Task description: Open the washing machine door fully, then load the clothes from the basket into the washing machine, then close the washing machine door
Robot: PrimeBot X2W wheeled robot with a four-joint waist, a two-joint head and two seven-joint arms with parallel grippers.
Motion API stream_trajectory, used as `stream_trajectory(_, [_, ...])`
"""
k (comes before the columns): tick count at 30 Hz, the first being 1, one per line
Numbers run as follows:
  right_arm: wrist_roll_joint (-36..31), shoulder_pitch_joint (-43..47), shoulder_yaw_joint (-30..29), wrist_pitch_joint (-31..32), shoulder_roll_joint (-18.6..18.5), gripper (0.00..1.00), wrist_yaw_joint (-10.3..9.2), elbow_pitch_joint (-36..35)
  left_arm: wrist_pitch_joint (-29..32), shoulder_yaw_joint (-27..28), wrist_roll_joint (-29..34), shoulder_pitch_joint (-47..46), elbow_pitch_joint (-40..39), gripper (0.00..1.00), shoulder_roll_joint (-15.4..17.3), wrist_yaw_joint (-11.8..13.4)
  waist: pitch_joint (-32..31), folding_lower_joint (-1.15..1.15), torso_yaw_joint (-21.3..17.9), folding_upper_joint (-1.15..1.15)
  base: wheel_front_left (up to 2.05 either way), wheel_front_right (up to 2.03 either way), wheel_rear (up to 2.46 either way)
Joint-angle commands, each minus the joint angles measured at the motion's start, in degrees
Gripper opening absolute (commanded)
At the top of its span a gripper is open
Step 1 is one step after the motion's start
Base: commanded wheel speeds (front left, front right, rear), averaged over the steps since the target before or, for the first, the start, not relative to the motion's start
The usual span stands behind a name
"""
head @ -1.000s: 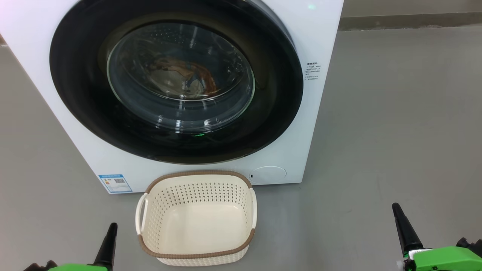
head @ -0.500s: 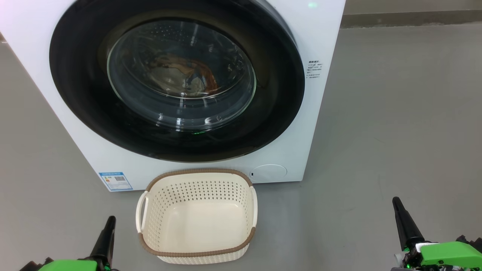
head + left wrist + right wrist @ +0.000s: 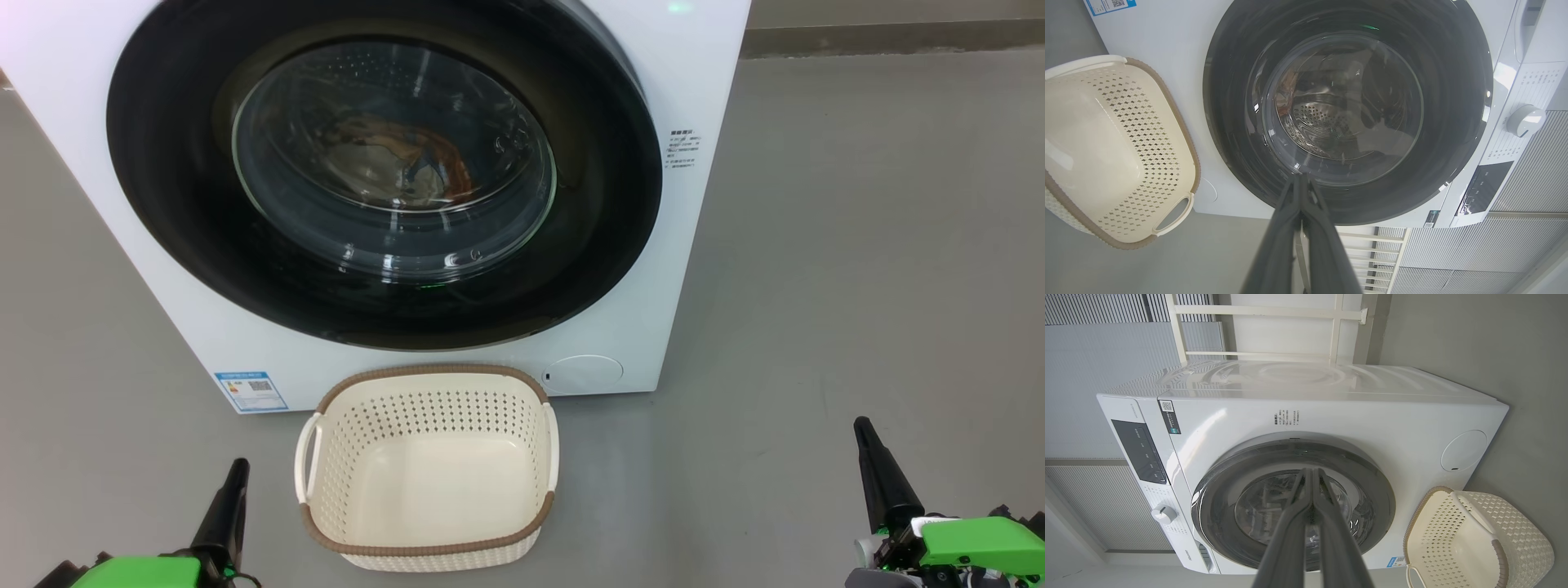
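Note:
The white washing machine [image 3: 710, 73] stands before me with its glossy black washing machine door [image 3: 180, 204] lying flush against the front. Through the glass bowl I make out the clothes [image 3: 392, 163], cream and orange cloth inside the drum. On the floor just in front of the machine sits the cream basket [image 3: 424, 545], with nothing in it. Left of the basket, low in the head view, my left gripper [image 3: 238, 469] is shut on nothing. My right gripper [image 3: 861, 429] is shut too, well right of the basket. In the wrist views the pressed-together left gripper [image 3: 1300, 177] and right gripper [image 3: 1310, 473] point at the door.
Grey floor [image 3: 857, 245] stretches to the right of the machine, ending at a wall skirting [image 3: 890, 37]. A blue label [image 3: 251, 392] and a round cover [image 3: 583, 374] mark the machine's lower front. The control panel [image 3: 1139, 451] with its knob [image 3: 1163, 513] tops the front.
Both grippers have crept a little upward in the head view, staying shut. The whole picture has also drifted slightly. Door, basket and clothes have not moved.

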Motion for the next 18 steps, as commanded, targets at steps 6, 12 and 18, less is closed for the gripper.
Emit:
stream_trajectory(6, [0.17,-2.29,1.2,0.39,-0.11,0.0,0.09,-1.43,0.17,2.0,-0.44,-2.36,-1.42,0.0,1.1,-0.57,0.0,0.0,0.0,0.0,0.0,0.0,0.0])
stream_trajectory(12, [0.16,-2.3,1.19,0.41,-0.1,0.0,0.09,-1.42,0.17,2.0,-0.44,-2.36,-1.43,0.0,1.1,-0.57,0.0,0.0,0.0,0.0,0.0,0.0,0.0])
stream_trajectory(18, [0.15,-2.3,1.17,0.42,-0.09,0.0,0.09,-1.42,0.16,2.0,-0.44,-2.36,-1.43,0.0,1.1,-0.57,0.0,0.0,0.0,0.0,0.0,0.0,0.0])
